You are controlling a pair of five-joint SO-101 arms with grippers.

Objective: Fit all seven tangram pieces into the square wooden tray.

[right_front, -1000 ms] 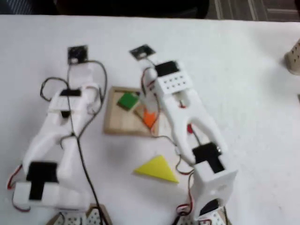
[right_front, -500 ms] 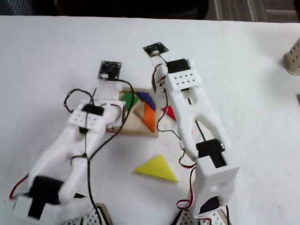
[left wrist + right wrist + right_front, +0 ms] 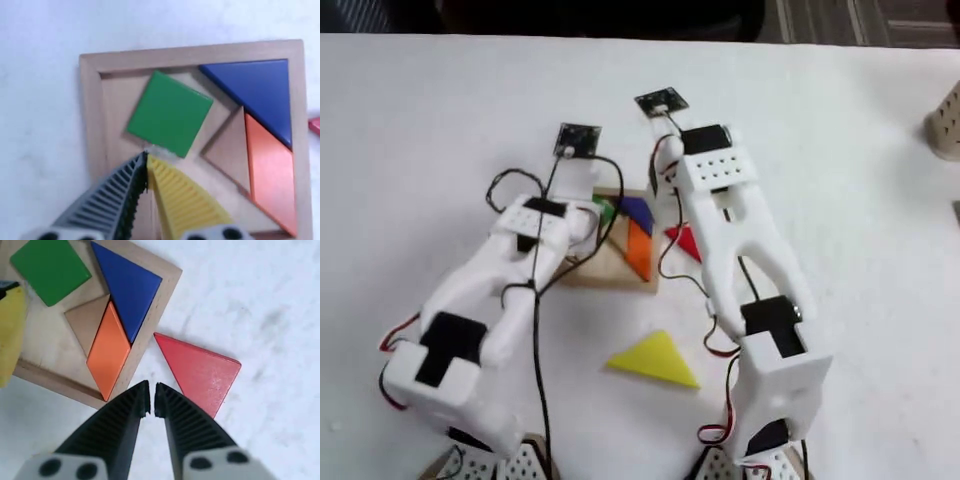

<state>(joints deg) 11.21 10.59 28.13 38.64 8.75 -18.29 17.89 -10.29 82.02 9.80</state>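
Observation:
The square wooden tray (image 3: 90, 110) holds a green square (image 3: 170, 117), a blue triangle (image 3: 257, 92), an orange parallelogram (image 3: 270, 175) and a plain wood triangle (image 3: 231, 152). My left gripper (image 3: 146, 157) hangs over the tray, shut, its tips at the green square's edge. A red triangle (image 3: 200, 370) lies on the table just outside the tray's rim (image 3: 55, 380). My right gripper (image 3: 151, 390) is shut and empty, beside the red triangle and the tray's corner. In the high view a yellow triangle (image 3: 655, 360) lies on the table in front of the tray (image 3: 610, 283).
Both white arms stretch from the near edge toward the tray, with loose cables (image 3: 535, 330) hanging between them. A beige object (image 3: 948, 120) stands at the far right edge. The white table (image 3: 860, 200) is bare to the right and far left.
The left arm has swung from the left side of the table to over the tray. The right arm has drawn off the tray to its right side, uncovering the blue, orange and red pieces.

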